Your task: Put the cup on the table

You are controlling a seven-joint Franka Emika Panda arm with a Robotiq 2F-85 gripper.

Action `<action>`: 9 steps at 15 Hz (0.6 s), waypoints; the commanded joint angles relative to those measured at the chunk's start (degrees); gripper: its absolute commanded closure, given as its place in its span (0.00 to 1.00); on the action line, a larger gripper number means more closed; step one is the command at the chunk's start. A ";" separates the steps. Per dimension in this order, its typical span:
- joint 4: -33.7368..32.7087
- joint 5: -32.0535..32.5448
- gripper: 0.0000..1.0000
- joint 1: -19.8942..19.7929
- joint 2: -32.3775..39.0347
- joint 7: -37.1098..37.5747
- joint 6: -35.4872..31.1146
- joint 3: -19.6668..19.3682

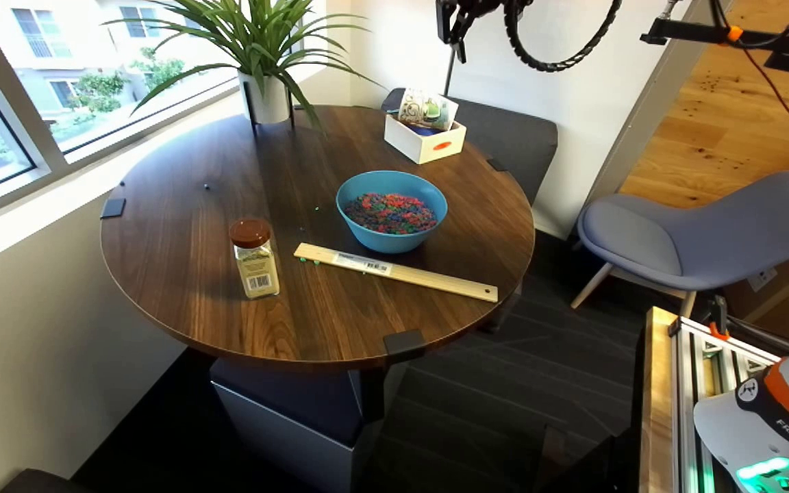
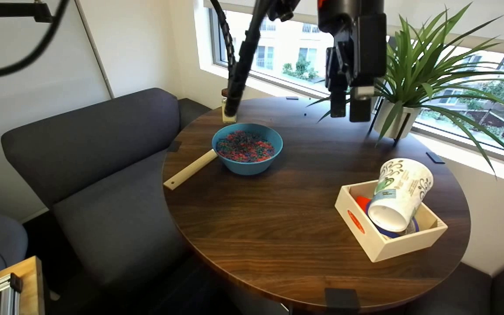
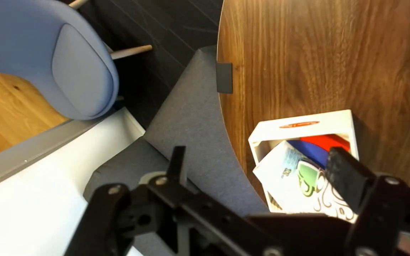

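The cup is a white paper cup with brown and green print. It lies tilted in a small wooden box, in both exterior views (image 1: 429,109) (image 2: 403,188) and the wrist view (image 3: 287,181). The box (image 2: 409,249) stands on the round dark-brown table (image 2: 278,214) (image 1: 182,239) (image 3: 297,71). My gripper is open, with nothing between its fingers (image 3: 256,163). It hangs well above the table in both exterior views (image 2: 349,107) (image 1: 454,44). In the wrist view one finger overlaps the cup and box; the cup's lower part is hidden by the gripper body.
A blue bowl (image 1: 384,241) with speckled contents, a flat wooden strip (image 1: 422,277) and a brown-lidded jar (image 1: 255,267) stand on the table. A potted plant (image 2: 394,120) stands by the window. A dark grey bench (image 2: 116,175) and a grey chair (image 1: 696,239) flank the table.
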State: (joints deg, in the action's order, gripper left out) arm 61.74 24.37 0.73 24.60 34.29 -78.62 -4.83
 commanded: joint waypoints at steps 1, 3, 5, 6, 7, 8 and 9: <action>-1.08 0.00 0.00 -0.14 1.40 -0.07 -0.08 -0.36; -1.11 0.00 0.00 -0.23 1.70 -0.07 -0.11 -0.33; -3.26 0.07 0.00 0.36 3.04 3.09 1.20 -0.71; -6.14 -0.50 0.00 0.56 5.48 8.39 0.99 -1.23; -8.13 -0.02 0.00 0.68 7.52 11.32 0.26 -1.50; -9.95 0.00 0.00 0.57 9.32 14.22 -0.34 -1.67; -11.82 0.25 0.00 0.47 11.05 16.87 -1.56 -1.85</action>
State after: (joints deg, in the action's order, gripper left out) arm 57.64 24.34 0.73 28.75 43.85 -79.00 -5.46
